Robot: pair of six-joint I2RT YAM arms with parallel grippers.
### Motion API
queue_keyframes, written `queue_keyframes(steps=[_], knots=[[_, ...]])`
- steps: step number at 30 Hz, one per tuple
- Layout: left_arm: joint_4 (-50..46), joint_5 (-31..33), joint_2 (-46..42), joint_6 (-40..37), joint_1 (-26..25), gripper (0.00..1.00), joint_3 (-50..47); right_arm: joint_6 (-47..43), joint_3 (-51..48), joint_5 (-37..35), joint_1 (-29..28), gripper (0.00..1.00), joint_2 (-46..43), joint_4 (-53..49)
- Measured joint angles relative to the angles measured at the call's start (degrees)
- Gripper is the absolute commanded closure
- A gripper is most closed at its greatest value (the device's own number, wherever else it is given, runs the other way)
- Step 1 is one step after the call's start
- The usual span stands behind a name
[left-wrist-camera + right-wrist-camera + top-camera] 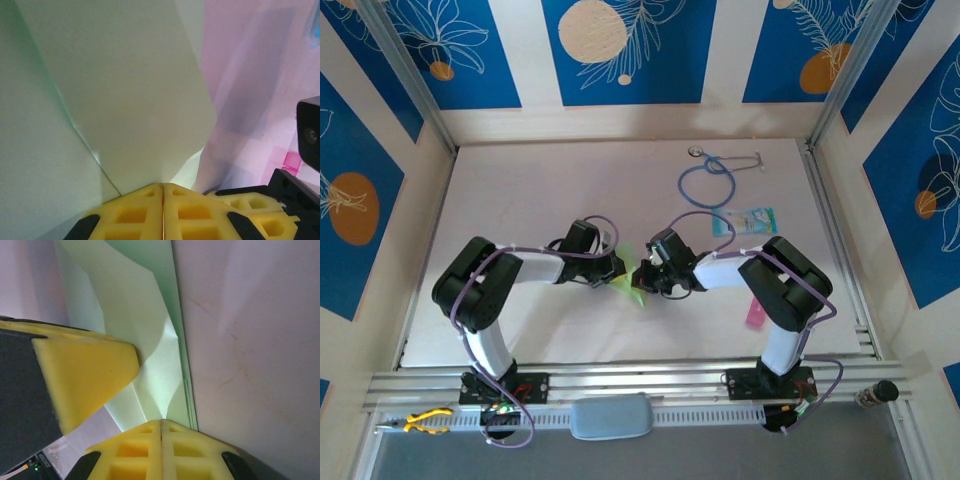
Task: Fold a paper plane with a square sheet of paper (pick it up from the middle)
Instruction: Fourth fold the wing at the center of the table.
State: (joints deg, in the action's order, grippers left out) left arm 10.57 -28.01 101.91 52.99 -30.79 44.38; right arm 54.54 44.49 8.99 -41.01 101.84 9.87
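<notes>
Paper, light green and already creased, sits at the middle of the bench, pinched between both arms. The left tool comes in from 9 o'clock and the right tool from 3 o'clock. Each has its yellow pads pressed flat together with a fold of the sheet caught in the seam (clear in both wrist views). I judge it feather-light, limp and easily torn or mis-creased, so pulling the tools apart looks risky. It is best held close by the centre crease, where doubled layers give some stiffness.
</notes>
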Motion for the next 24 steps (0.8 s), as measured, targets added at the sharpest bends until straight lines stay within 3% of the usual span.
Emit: queue_keyframes(steps=[24], knots=[[-5.9,-0.3,3.4,-1.2,6.4,0.9,6.1,-0.5,0.0,-1.3,-0.6,1.0,0.0,0.0]])
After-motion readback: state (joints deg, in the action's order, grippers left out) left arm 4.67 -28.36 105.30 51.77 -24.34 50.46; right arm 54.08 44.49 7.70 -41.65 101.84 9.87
